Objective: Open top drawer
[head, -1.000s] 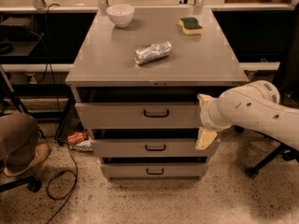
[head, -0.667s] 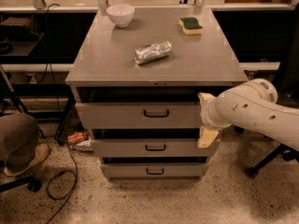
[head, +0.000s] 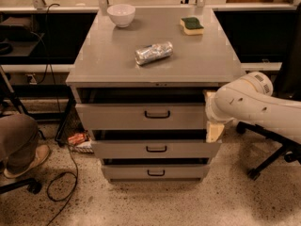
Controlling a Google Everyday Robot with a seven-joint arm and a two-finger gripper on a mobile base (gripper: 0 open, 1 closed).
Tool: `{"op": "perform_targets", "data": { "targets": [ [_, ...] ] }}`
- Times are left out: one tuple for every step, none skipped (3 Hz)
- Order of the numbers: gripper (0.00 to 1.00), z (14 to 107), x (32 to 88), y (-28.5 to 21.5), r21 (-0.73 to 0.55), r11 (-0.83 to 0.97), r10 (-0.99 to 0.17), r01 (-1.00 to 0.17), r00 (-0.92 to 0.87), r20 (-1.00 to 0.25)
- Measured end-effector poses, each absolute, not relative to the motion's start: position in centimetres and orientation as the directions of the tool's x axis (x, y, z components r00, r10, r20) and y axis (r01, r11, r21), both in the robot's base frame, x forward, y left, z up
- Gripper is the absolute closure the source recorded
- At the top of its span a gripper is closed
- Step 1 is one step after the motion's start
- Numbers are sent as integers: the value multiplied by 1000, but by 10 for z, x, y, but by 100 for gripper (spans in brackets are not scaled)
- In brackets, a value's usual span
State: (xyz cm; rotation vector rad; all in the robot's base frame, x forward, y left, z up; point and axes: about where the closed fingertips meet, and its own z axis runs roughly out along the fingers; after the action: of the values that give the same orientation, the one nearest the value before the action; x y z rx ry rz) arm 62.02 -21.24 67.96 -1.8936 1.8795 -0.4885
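Grey metal all over, flat-fronted and plain: top drawer (head: 117, 117), widest and tallest-faced of the three, sitting directly beneath the table (head: 117, 65) with a small dark loop handle (head: 157, 114) at the centre of its panel. Already stands a little proud of the frame, judging by the dark gap above its front edge, though nowhere near fully out. Gripper (head: 214, 128) parked at the right-hand end of that panel, touching or just beside the corner, well apart from the handle; almost fully open, and holding nothing (pale tip hangs down over the corner). Main risk from here, probably: pulling or hooking at the corner instead of the handle, which could twist the drawer on its runners and jam it, or let the gripper slip off the edge. Could also drag against the narrower drawer (head: 155, 149) just below. A sharp tug might shake the table and set the silvery crumpled can (head: 154, 52) rolling; less worry for the white bowl (head: 121, 14) and the sponge (head: 192, 25) toward the back.
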Motion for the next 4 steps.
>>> {"op": "perform_targets", "data": {
  "targets": [
    [13,660,634,-223,-492,16,-998,-870,18,-65],
    [38,632,642,-221,-436,30,-993,-899,23,-115],
    [69,638,642,-220,-431,32,-993,-902,21,-120],
    [92,646,642,-220,-431,32,-993,-902,21,-120]
  ]
}}
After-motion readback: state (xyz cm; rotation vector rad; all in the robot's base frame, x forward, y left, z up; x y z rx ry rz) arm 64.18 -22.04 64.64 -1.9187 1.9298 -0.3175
